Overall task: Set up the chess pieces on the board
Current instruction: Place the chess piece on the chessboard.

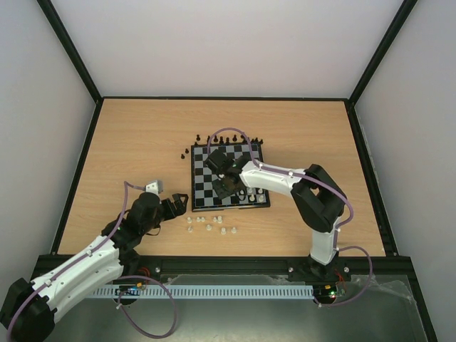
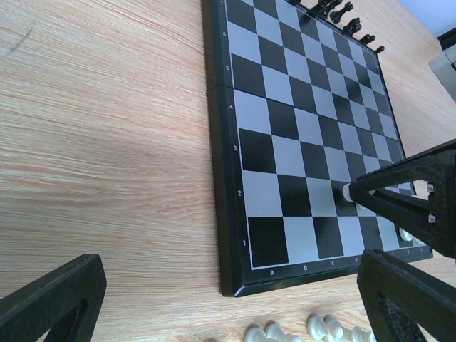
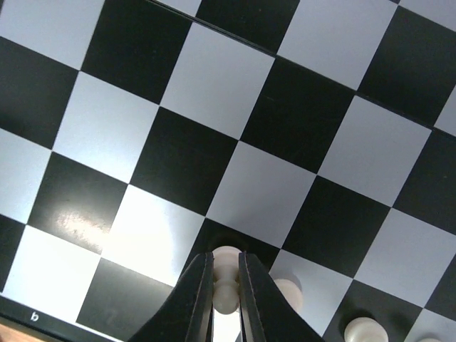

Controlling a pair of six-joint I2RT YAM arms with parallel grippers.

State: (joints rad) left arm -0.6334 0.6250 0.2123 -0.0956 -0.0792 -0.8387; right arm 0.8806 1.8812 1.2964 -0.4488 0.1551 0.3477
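Flat square chessboard w/ black & pale grey checks (image 2: pixel 299 128): its thin dark border (image 2: pixel 226 214) carried small white nos. 1–5 up the left edge and letters a, b, c along the near edge. Right wrist view: only "b" was legible, on that border.

You see little of the cream piece (image 3: pixel 226 293) pinched in the right hand (image 3: pixel 226 260); the loose pieces (image 2: pixel 265 333) run off-view.

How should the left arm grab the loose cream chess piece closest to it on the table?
Take the nearest cream piece across its slim body, straight down from above with the open left end effector. It is tiny, with neighbours close beside it, so a side approach would likely knock them.
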